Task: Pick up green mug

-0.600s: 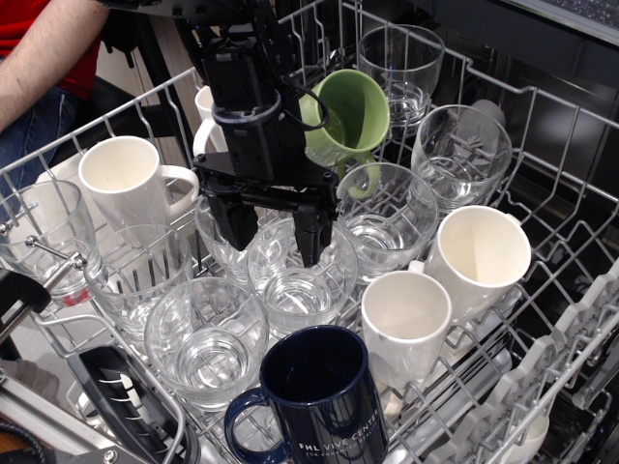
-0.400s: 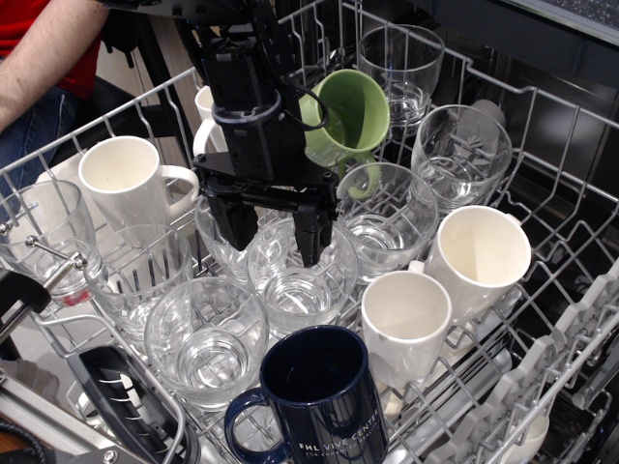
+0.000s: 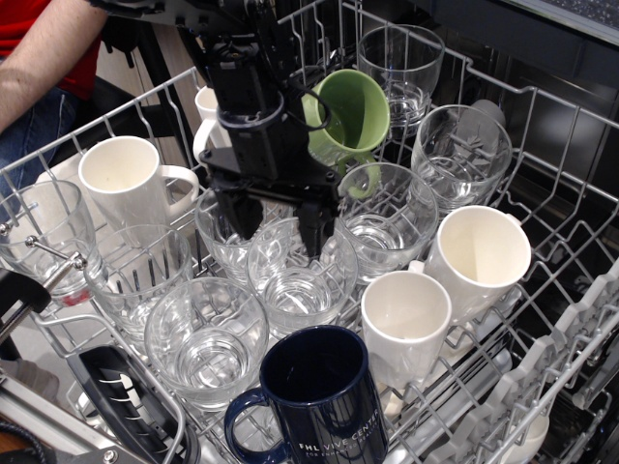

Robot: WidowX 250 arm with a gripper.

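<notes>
The gripper (image 3: 279, 220) hangs open and empty just left of the green mug (image 3: 350, 118), nothing grasped yet.

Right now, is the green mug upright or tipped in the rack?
Tipped: the green mug leans on its side, its open mouth facing the camera, handle low.

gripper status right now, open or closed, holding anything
Gripper: open and empty, fingers spread above the clear glasses, just left of the green mug and not gripping it.
</notes>
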